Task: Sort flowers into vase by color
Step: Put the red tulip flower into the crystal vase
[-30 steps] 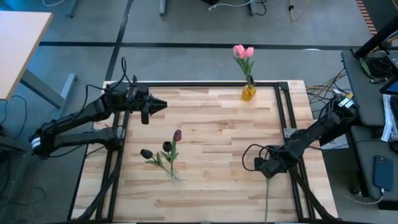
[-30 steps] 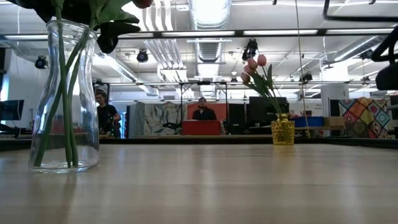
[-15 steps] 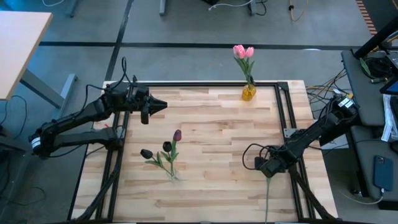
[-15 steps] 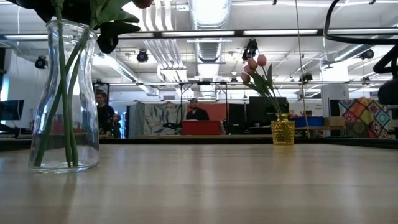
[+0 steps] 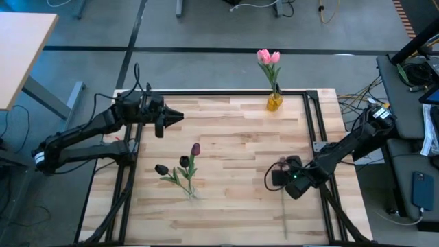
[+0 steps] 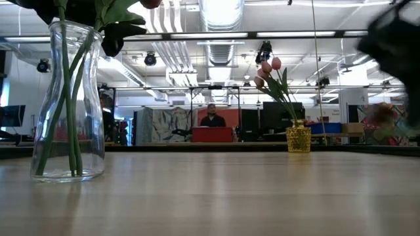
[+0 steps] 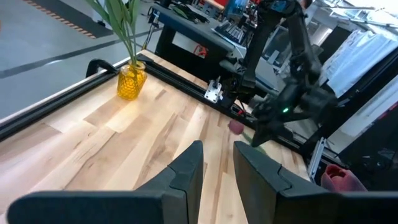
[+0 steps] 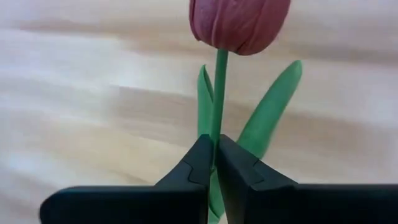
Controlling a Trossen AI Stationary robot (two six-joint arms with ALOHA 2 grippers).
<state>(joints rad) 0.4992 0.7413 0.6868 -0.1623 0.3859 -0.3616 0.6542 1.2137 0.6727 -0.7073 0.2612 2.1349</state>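
Right then, my right gripper (image 8: 214, 163) had its two dark fingers pinched tight on the thin green stem of a dark red tulip (image 8: 238, 23), just under the flower head. From above, that gripper (image 5: 287, 175) sat near the right edge of the pale wooden table (image 5: 233, 137), and the long stem trailed off toward the front edge. I judged the step in hand was carrying this red flower to join its own colour.

The clear glass vase (image 6: 68, 105) with the other dark flowers (image 5: 180, 165) stood to the left and front of the table's middle. The little yellow vase (image 5: 274, 103) holding the pink tulips (image 5: 268, 57) stood at the far edge, so I should not go that way.

Next I would need to lift the flower, tip it stem-down, and bring it over the glass vase's narrow mouth. The bare wood between looked open, with plenty of room. The long stem could catch on the black frame rail (image 5: 317, 130) beside the gripper, I think, though its tip was hard to see.

My left gripper (image 5: 171, 117) waited at the far left corner, its fingers a little apart and holding nothing.
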